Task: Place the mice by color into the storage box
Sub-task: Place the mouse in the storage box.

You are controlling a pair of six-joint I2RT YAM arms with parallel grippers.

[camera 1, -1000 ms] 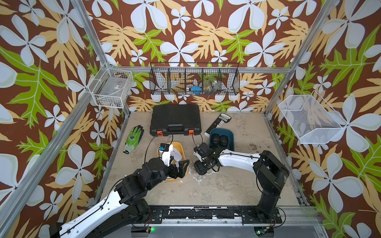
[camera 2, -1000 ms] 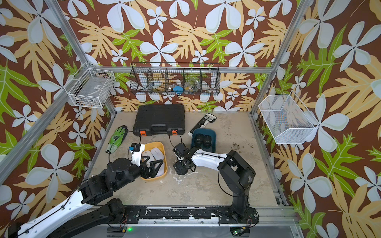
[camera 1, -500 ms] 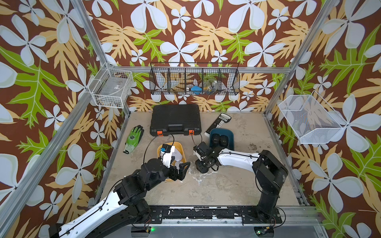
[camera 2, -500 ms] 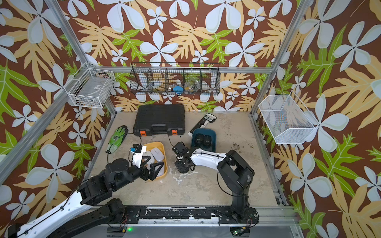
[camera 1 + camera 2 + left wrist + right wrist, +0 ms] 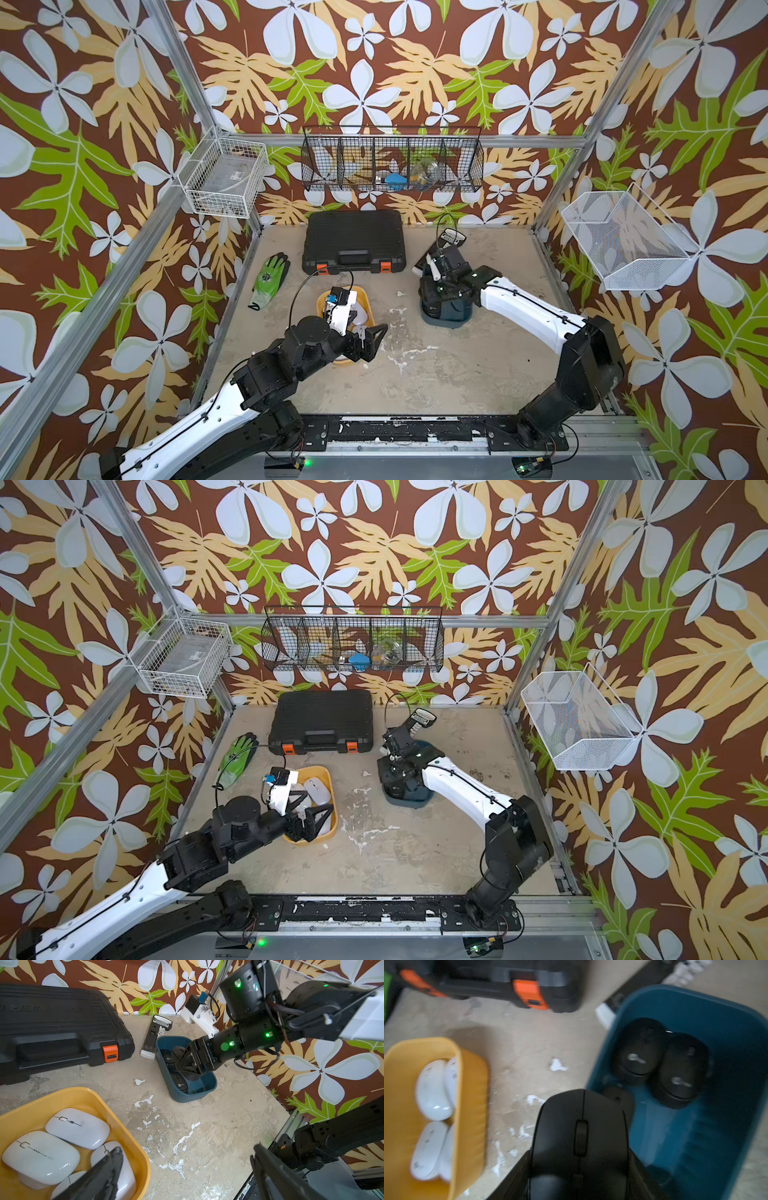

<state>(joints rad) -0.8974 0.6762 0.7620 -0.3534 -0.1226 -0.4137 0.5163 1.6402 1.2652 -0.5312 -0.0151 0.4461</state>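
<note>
My right gripper [image 5: 580,1169] is shut on a matte black mouse [image 5: 580,1136] and holds it above the near end of the blue storage box [image 5: 695,1012]. Two black mice [image 5: 639,1051] with light logos lie side by side in that box, and part of a third [image 5: 618,1095] shows behind the held one. Both top views show this gripper [image 5: 436,297] over the blue box [image 5: 409,800]. Several glossy white mice [image 5: 78,1127] fill the yellow box [image 5: 83,1095]. My left gripper [image 5: 186,1150] stands open and empty over that box's right rim [image 5: 322,299].
A black tool case [image 5: 353,241] with orange latches sits at the back. A green glove [image 5: 270,276] lies at the left. A long black-and-white remote-like device [image 5: 451,239] rests behind the blue box. Wire baskets [image 5: 224,183] hang on the walls.
My right gripper has closed on the black mouse at the table's middle and carried it back and right, over the blue box. The left arm has barely moved.
</note>
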